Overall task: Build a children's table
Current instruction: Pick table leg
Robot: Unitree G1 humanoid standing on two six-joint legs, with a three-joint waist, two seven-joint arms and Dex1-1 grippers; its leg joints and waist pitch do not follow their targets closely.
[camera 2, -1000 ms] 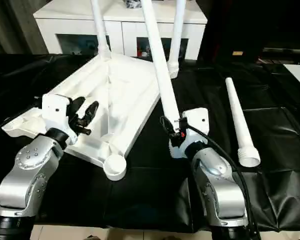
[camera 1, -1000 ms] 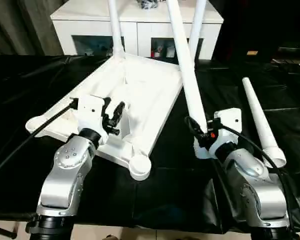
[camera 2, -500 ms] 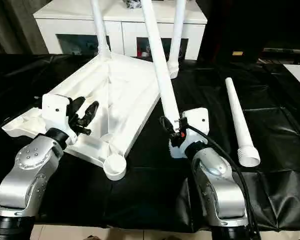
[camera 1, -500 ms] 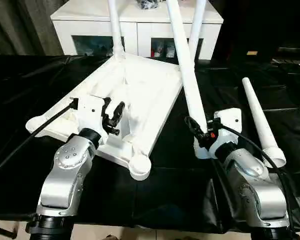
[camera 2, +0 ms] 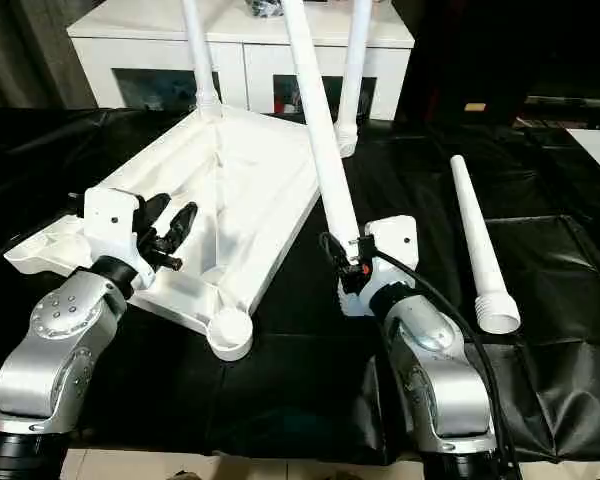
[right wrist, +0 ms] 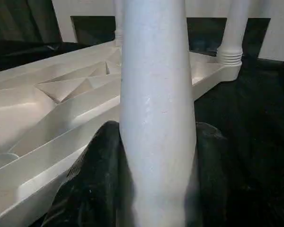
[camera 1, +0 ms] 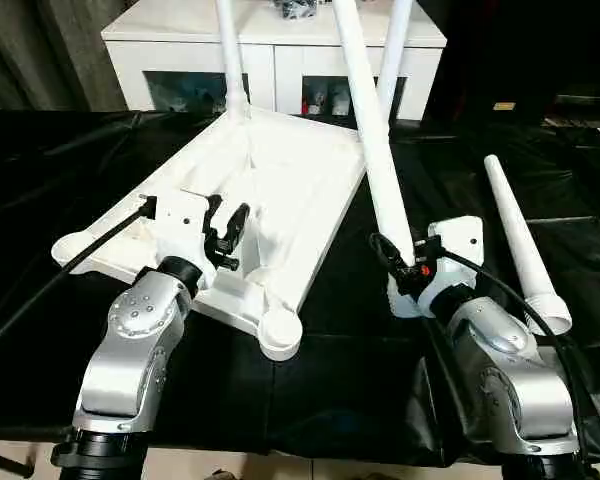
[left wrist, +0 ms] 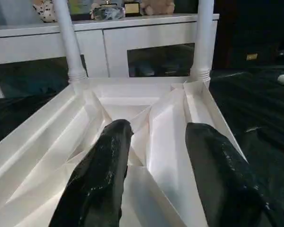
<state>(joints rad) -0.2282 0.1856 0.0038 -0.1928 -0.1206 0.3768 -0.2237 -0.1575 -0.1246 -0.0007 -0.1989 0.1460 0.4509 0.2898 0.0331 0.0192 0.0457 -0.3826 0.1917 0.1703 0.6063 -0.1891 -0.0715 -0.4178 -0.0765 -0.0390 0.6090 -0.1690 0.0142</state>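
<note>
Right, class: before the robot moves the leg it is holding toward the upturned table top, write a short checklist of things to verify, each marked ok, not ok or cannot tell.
1. Right gripper closed around the long tapered white plastic leg: ok.
2. Left gripper open and holding nothing, above the ribbed white plastic table top: ok.
3. Table top lying underside up on the black cloth: ok.
4. Two far legs standing in their corner sockets: ok.
5. Near round corner socket unfilled: ok.
6. Spare white leg lying apart from the held one: ok.
</note>
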